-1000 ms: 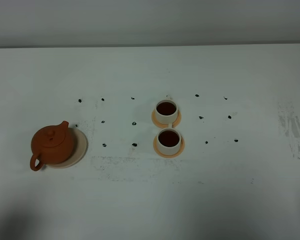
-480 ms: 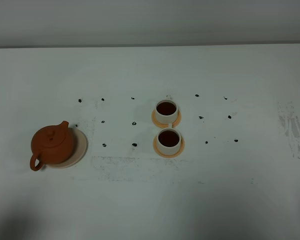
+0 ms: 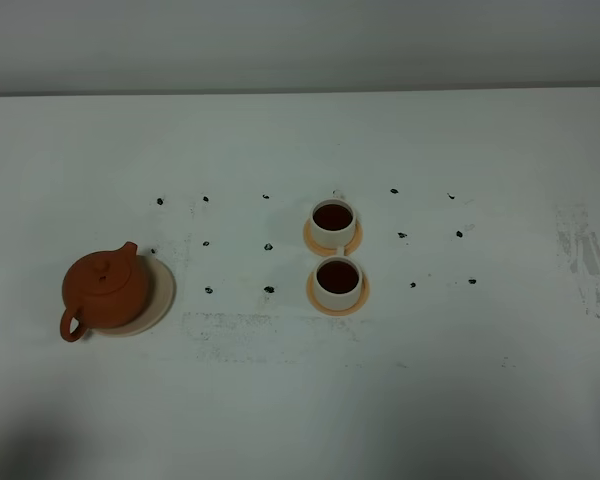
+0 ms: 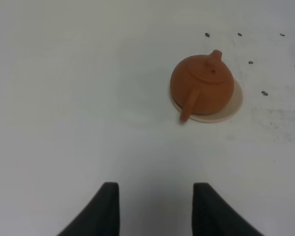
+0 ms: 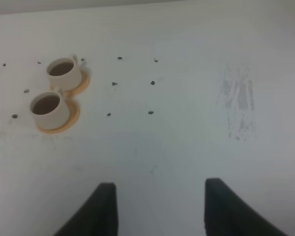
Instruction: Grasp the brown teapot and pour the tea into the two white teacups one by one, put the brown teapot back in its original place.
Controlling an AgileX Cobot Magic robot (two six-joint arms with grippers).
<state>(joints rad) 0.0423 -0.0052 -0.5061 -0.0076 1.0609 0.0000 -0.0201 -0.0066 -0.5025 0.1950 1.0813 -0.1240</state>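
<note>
While teapot [image 3: 102, 291] sits on saucer [image 3: 160, 291], both teacups [image 3: 336, 282] hold tea [image 3: 337, 274].

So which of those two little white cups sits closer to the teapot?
The nearer teacup, the one toward the camera in the high view, is slightly closer to the brown teapot. The other teacup sits just behind it, farther up the table. Both hold dark tea.

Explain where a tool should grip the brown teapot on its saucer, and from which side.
Probably the loop handle of the brown teapot. It juts clear at the pot's near-left, opposite the spout, so approach from the table's near-left edge; the round body looks too wide.
</note>
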